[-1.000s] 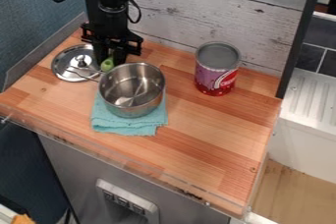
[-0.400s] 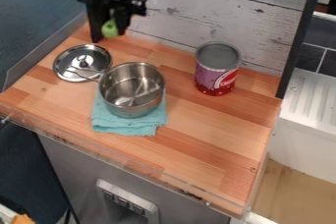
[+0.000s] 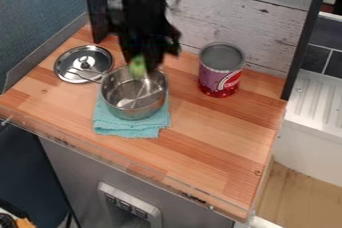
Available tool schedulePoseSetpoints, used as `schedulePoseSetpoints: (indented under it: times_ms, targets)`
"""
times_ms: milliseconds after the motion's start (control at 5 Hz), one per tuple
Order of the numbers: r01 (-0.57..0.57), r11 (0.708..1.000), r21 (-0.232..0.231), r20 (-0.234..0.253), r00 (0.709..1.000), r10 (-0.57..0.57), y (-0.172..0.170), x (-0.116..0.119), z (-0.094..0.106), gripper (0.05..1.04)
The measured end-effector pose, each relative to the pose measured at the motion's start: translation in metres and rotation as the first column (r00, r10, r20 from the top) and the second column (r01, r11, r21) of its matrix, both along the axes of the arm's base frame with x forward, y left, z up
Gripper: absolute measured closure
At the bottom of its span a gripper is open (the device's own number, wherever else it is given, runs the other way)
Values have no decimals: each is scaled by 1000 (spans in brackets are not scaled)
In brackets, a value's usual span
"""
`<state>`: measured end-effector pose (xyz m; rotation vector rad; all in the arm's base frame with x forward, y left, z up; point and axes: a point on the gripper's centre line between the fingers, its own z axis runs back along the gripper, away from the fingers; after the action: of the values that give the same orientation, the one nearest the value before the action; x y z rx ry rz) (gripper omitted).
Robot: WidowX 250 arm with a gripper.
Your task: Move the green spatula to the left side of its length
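Note:
The black gripper point(image 3: 141, 68) hangs over the back part of the metal pot. Between its fingers is a blurred green object point(image 3: 137, 66), which I take to be the green spatula, held at the pot's back rim. Only a small green part of it shows, so its full shape and direction cannot be told.
The metal pot point(image 3: 112, 99) stands on a folded teal cloth point(image 3: 127, 129). Left of it lies a round metal lid point(image 3: 72, 62). A red and purple can point(image 3: 218, 74) stands at the right, near the white plank wall point(image 3: 267, 27). A dark post rises behind the lid.
The gripper rose with the green object to the back left of the counter, then came right and forward over the pot. Pot, lid, cloth and can have not moved.

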<state>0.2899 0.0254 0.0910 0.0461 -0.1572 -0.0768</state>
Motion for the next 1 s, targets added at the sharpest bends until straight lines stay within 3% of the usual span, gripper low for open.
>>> schedulePoseSetpoints:
  times_ms: [400,600,1000]
  targets:
    - [86,996,17,-51,995,-85,-50,-33,-19,698]
    - [47,999,27,-94,995,-45,-56,-38,-28,698]
    - [-17,1000,21,-225,974,22,-55,-36,-48,698]
